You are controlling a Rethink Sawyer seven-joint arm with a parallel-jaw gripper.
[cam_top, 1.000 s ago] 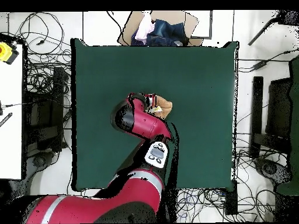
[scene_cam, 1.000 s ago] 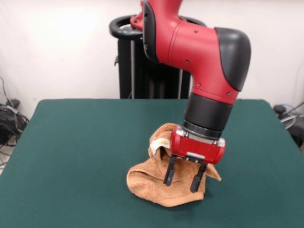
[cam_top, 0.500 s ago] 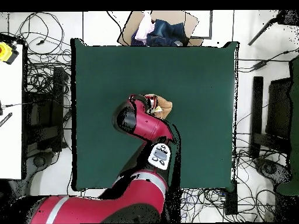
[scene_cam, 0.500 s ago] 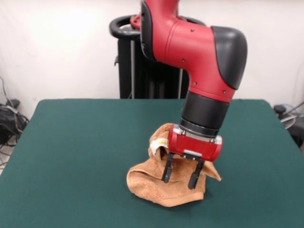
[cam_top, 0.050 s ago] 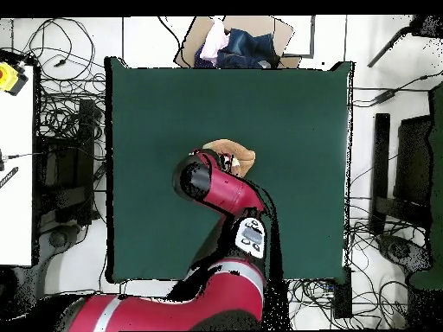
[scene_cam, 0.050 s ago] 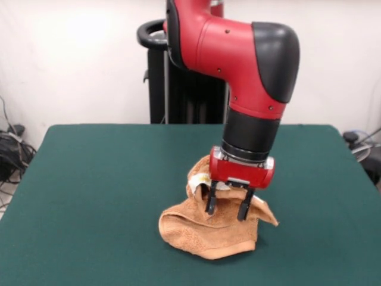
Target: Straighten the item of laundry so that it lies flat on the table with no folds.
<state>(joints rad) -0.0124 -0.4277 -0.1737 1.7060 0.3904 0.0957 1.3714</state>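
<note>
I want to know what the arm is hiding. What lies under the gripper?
Under the gripper, whose fingers stand apart, lies the crumpled, folded towel on the green table. From overhead the arm covers part of the towel; the rest shows.

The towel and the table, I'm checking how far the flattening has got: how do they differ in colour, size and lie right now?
The towel is orange-tan; the table is dark green. The towel is small and sits near the table's middle, while the table spreads far wider on every side. The towel is bunched in folds with a raised hump under the open gripper; the table lies flat. Both show a soft cloth surface.
</note>
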